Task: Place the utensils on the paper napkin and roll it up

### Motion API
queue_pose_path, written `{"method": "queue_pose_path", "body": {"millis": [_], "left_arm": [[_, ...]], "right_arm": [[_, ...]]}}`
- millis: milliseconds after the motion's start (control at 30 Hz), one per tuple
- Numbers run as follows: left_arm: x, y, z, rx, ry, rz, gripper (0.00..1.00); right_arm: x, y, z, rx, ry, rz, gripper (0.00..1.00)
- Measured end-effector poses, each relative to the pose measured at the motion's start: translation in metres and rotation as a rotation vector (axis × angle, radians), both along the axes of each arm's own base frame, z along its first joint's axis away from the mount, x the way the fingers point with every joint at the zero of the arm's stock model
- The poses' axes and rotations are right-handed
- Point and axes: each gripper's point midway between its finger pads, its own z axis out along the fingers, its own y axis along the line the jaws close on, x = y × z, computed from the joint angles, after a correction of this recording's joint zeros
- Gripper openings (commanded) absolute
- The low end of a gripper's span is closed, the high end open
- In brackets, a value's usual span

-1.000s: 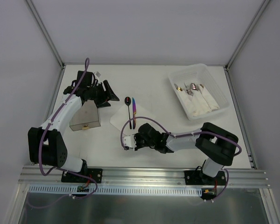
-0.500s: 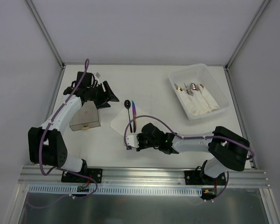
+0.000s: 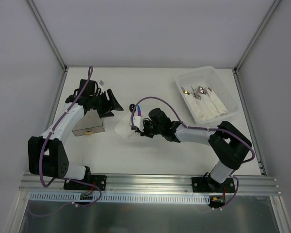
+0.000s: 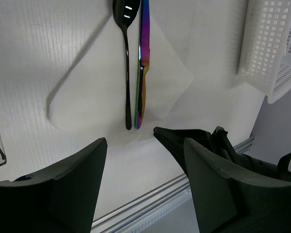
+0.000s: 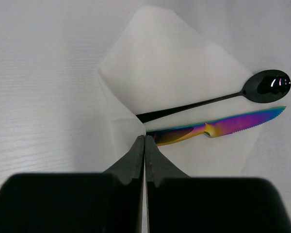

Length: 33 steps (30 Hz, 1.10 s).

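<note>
Both the black spoon [image 5: 203, 102] and the rainbow knife [image 5: 223, 125] lie side by side on the paper napkin [image 5: 174, 63] mid-table. The right gripper [image 5: 144, 141] is pinched tight on a lifted napkin corner by the handle ends. The left gripper [image 4: 130, 136] hovers nearby, spread wide and empty.

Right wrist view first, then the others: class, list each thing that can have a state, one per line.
Paper napkin: near corner lifted over the handle ends.
Spoon: lying on the napkin.
Knife: lying beside the spoon.
Right gripper: fingers shut on the napkin corner.
Left gripper: fingers open, empty.
Basket: holding cutlery and napkin rolls.
</note>
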Motion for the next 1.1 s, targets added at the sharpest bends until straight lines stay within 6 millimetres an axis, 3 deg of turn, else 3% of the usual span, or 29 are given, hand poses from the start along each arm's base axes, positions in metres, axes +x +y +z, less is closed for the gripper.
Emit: {"method": "queue_pose_path", "body": {"millis": [133, 333, 500, 933, 1100], "left_arm": [[-0.006, 0.004, -0.002, 0.016, -0.010, 0.007, 0.63], [-0.015, 0.003, -0.010, 0.034, -0.016, 0.006, 0.47], [-0.027, -0.014, -0.019, 0.049, -0.009, -0.049, 0.37], [-0.040, -0.037, -0.054, 0.024, 0.063, -0.061, 0.31], [-0.040, -0.050, -0.062, 0.013, 0.074, -0.081, 0.24]], "right_arm": [[0.004, 0.001, -0.006, -0.001, 0.047, 0.000, 0.00], [0.007, 0.001, -0.019, -0.014, 0.100, -0.002, 0.00], [0.012, 0.000, -0.028, -0.021, 0.142, -0.020, 0.00], [0.034, 0.010, -0.008, 0.041, 0.211, -0.068, 0.00], [0.034, 0.014, -0.013, 0.036, 0.246, -0.062, 0.00]]}}
